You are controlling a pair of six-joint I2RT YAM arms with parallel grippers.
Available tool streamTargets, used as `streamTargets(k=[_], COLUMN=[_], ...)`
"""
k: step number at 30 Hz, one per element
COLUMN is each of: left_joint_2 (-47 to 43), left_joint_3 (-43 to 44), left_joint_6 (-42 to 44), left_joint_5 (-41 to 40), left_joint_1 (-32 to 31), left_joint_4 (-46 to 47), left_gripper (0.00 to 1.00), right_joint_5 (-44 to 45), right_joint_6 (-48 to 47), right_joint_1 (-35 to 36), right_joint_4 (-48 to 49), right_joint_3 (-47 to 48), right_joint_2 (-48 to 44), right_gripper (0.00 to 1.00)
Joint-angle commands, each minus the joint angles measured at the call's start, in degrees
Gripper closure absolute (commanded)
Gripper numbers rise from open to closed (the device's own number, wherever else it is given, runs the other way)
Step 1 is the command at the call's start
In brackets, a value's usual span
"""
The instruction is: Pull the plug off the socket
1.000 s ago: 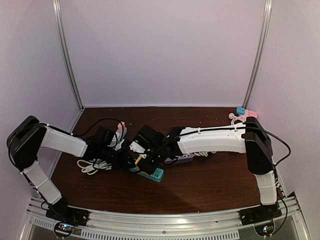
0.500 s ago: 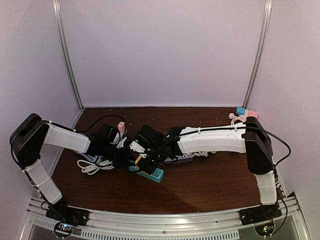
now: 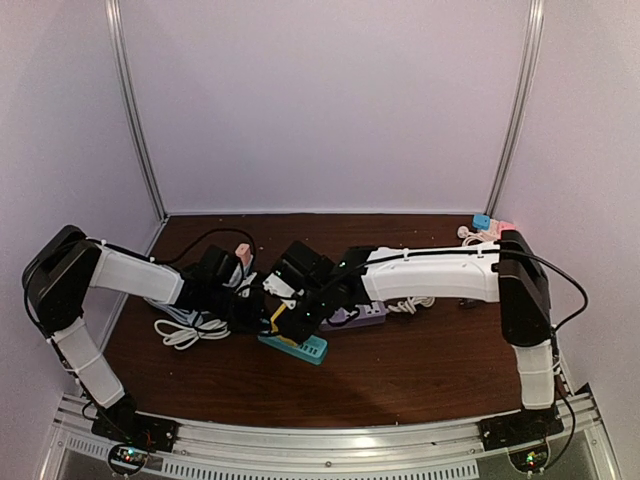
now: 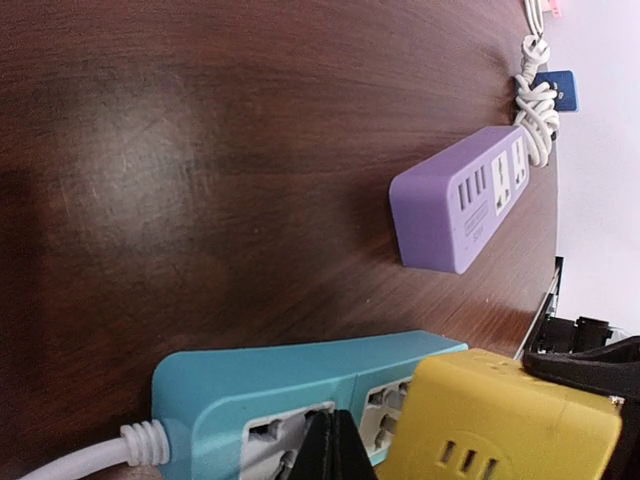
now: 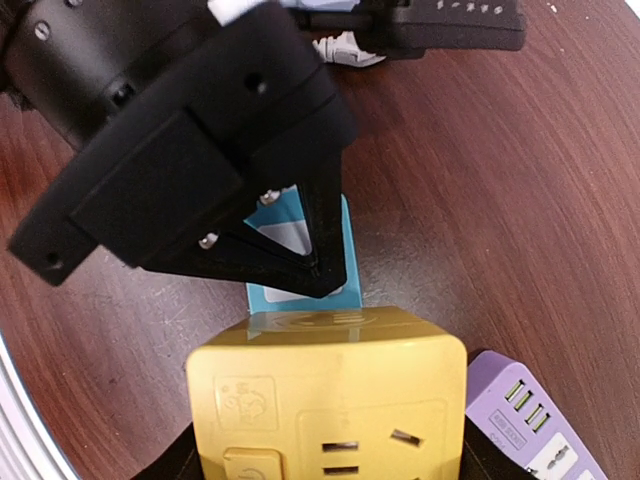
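The yellow cube plug [image 5: 325, 395] sits over one end of the teal socket strip [image 4: 250, 380] on the worktop [image 4: 200, 150], clamped in the right hand [image 3: 285, 320]. The left hand [image 4: 325, 445], fingers together, touches the strip. A purple strip [image 4: 460, 205] lies nearby.

- Top view: soft, even overhead light is tinting the walls [image 3: 330, 100] lilac; detail is looking slightly grainy.
- Left wrist: pale glare is spreading over the table [image 4: 150, 140] toward 10 o'clock.
- Right wrist: the yellow plug [image 5: 325, 400] at 6 o'clock is showing sharp.
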Motion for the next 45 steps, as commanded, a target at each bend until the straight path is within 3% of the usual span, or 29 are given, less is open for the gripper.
streamTargets(k=[1, 12, 20, 35, 45], left_joint_2=[3.9, 2.6, 1.9, 0.3, -0.8], left_joint_3=[-2.3, 1.0, 7.2, 21.7, 23.6], left_joint_6=[0.9, 1.6, 3.9, 7.8, 8.0], left_joint_5=[-9.4, -9.9, -9.7, -8.1, -8.1], left_joint_1=[-0.3, -0.4, -0.8, -2.2, -2.8], left_joint_4=[-11.1, -12.7, -15.6, -21.6, -22.2], left_gripper=[1.0, 1.0, 0.99, 0.89, 0.89], right_joint_5=[0.9, 0.1, -1.8, -19.1, -26.9], right_joint_6=[2.8, 8.0, 16.3, 34.0, 37.9], right_joint_1=[-0.8, -5.1, -12.1, -32.5, -42.0], right_joint_4=[4.8, 6.0, 8.4, 22.7, 25.6], right_joint_3=[-1.6, -11.4, -22.9, -58.6, -69.9], right_joint_2=[-8.8, -19.0, -27.1, -51.7, -59.2], right_gripper=[0.52, 0.53, 0.53, 0.53, 0.53])
